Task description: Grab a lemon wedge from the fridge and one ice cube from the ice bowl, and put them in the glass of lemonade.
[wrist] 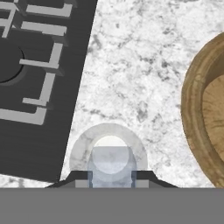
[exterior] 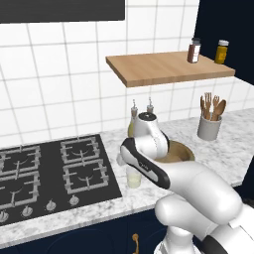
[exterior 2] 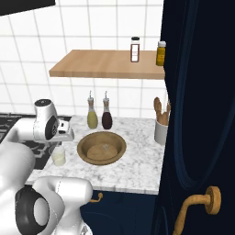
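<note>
Hand view: ice cube (wrist: pixel 110 165) pinched over the glass of lemonade (wrist: pixel 109 146).
Gripper (wrist: pixel 110 176) clenched on the pale cube, directly above the glass mouth. The glass (exterior 2: pixel 58 155) stands on the marble counter (exterior 2: pixel 137 167), just left of the ice bowl (exterior 2: pixel 101 148) and right of the black hob (exterior: pixel 49 173). Two bottles (exterior 2: pixel 99 114) stand beyond the bowl.

The robot's arm (exterior: pixel 198 193) is made of thick, rounded white segments with a smooth, glossy surface. Between the segments there are dark, almost black joint bands. One long black strip runs along the side of the forearm link. A round black cap with a small pale mark in its centre closes the upper joint (exterior 2: pixel 43 103). The finger tips (wrist: pixel 78 178) are small and dark.
</note>
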Robot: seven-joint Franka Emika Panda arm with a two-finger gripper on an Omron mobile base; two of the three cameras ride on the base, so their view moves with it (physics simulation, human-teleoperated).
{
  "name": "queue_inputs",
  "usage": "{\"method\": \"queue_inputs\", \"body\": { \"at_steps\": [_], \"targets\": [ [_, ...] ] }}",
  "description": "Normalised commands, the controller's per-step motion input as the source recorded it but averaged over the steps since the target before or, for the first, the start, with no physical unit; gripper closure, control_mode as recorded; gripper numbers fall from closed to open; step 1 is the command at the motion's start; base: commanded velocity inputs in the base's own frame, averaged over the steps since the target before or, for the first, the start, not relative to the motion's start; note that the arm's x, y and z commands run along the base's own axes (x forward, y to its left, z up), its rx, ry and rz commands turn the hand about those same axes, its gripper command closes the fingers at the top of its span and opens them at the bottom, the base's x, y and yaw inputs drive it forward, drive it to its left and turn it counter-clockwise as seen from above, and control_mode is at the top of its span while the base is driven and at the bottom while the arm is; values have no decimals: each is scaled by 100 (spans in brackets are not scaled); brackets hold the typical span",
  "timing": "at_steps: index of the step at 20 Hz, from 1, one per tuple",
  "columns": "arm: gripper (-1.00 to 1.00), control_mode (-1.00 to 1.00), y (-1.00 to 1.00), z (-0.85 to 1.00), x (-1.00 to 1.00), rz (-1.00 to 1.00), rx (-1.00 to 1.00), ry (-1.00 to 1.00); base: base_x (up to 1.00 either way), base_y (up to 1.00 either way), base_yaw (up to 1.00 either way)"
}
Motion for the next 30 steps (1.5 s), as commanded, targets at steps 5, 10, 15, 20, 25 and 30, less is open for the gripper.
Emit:
{"method": "queue_inputs", "body": {
  "at_steps": [5,10,15,20,25,30],
  "targets": [
    [100,-100,4,-8,-3,0,0,0,0,0,0],
    [100,-100,0,-9,0,0,0,0,0,0,0],
    [-100,-100,0,0,0,0,0,0,0,0,0],
    [-100,-100,0,0,0,0,0,0,0,0,0],
    [-100,-100,0,0,0,0,0,0,0,0,0],
    [-100,-100,-27,1,-26,-2,2,-5,0,0,0]
  ]
}}
